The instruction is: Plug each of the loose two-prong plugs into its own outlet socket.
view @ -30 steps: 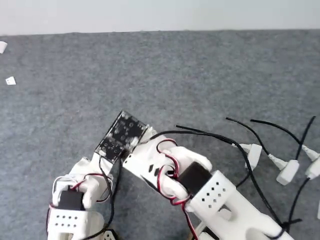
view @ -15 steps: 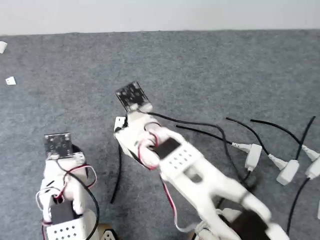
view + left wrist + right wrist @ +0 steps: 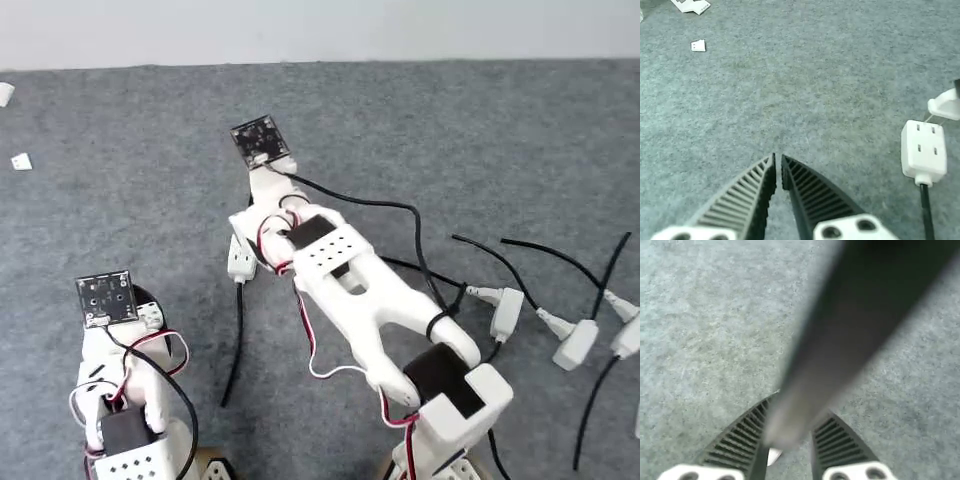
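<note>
Near the clenched left hand (image 3: 778, 161), outlet socket (image 3: 923, 152) lying apart, grip of right hand (image 3: 800, 407) unclear

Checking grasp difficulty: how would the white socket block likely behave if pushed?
The socket block looks small and flat-lying, so it probably slides rather than tips. Its thin black cord trails in a loose curve, likely floppy and dragging.
</note>
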Controlling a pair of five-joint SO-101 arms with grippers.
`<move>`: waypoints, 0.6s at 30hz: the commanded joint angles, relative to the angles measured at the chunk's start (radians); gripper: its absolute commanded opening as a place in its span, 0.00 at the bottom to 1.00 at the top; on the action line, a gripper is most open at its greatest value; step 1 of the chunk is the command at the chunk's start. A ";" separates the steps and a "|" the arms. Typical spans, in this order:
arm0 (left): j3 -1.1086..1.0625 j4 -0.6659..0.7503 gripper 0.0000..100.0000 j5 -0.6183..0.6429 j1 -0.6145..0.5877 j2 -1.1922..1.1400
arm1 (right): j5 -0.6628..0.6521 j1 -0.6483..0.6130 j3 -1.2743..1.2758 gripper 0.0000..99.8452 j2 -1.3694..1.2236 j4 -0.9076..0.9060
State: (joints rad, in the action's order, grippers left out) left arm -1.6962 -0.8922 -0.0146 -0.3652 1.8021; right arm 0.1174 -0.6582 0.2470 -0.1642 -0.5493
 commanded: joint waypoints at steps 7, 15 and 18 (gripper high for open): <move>0.012 -0.008 0.01 0.006 -0.008 0.014 | 0.008 0.004 -0.048 0.01 0.005 0.005; 0.012 -0.009 0.01 0.005 -0.008 0.014 | 0.008 -0.007 -0.054 0.01 -0.045 0.005; 0.012 -0.009 0.01 0.005 -0.023 0.014 | 0.006 -0.007 -0.091 0.01 -0.084 -0.004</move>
State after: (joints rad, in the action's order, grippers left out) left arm -1.6962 -0.8938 -0.0146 -0.3682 1.8021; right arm 0.1174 -0.6552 0.2148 -0.2317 -0.5416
